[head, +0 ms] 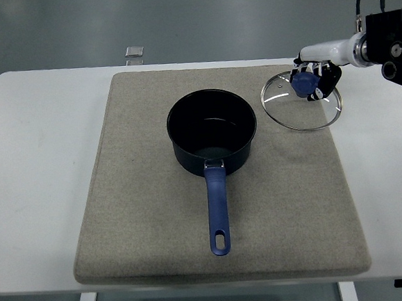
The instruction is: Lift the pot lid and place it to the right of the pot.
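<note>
The right hand (314, 79) reaches in from the right edge, its fingers curled round the blue knob (303, 82) of the pot lid (301, 101), gripping it from above and behind. The lid is glass with a metal rim, and it sits over the right-hand edge of the mat, to the right of the pot and well clear of its rim; whether its lower edge is touching the mat or just above it, I cannot tell from here. The arm behind the hand is a white forearm leading back to black housing at the edge of the picture. The pot (213, 132) stands uncovered near the middle of the mat, dark inside and out, with its long blue handle (218, 208) pointing straight toward the near edge of the table. Everything rests on a grey-beige mat (142, 197) that covers much of the white table (35, 170). At the far edge of the table, just beyond the mat, lies a small clear object (135, 52).
</note>
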`<state>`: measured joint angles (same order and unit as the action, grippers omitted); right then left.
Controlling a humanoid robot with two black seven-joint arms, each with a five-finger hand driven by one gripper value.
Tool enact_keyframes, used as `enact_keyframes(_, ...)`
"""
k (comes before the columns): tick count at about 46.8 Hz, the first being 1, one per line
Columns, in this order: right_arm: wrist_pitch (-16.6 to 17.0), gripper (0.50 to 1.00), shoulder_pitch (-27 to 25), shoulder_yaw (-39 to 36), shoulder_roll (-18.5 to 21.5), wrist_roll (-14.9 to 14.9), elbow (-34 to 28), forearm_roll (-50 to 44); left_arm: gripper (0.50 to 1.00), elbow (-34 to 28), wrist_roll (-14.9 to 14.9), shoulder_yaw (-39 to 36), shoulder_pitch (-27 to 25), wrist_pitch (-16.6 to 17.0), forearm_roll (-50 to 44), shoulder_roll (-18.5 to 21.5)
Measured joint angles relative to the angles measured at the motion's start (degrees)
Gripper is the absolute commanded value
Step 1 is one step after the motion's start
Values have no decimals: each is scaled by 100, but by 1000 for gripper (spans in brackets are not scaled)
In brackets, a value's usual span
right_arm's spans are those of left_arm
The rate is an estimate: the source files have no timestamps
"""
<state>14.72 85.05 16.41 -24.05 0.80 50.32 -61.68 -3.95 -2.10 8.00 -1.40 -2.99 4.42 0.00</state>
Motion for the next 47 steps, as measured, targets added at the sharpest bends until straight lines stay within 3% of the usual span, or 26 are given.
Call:
enact_keyframes(6, -12, 500, -18, 6, 52, 1, 0, 6, 1000, 0, 0, 0, -1, 0, 2, 0)
enact_keyframes(11, -69, 572, -96, 8, 75, 1, 2, 7, 1000, 0, -1, 0, -1, -1, 3, 0)
enact_keyframes(21, -383, 615, -274, 91, 93, -1, -4, 0, 1000, 0, -1, 0, 0, -3, 3, 0)
enact_keyframes(33, -496, 850, -295, 126, 94, -1, -5, 10, 1000, 0, -1, -2, -1, 0, 3, 0)
enact_keyframes(39, -476, 897, -286, 113, 93, 5, -5, 56, 1000, 0, -1, -2, 0, 0, 3, 0)
enact_keyframes(47, -432, 899, -219, 14, 84, 46, 19, 107, 1000, 0, -1, 0, -1, 0, 3, 0)
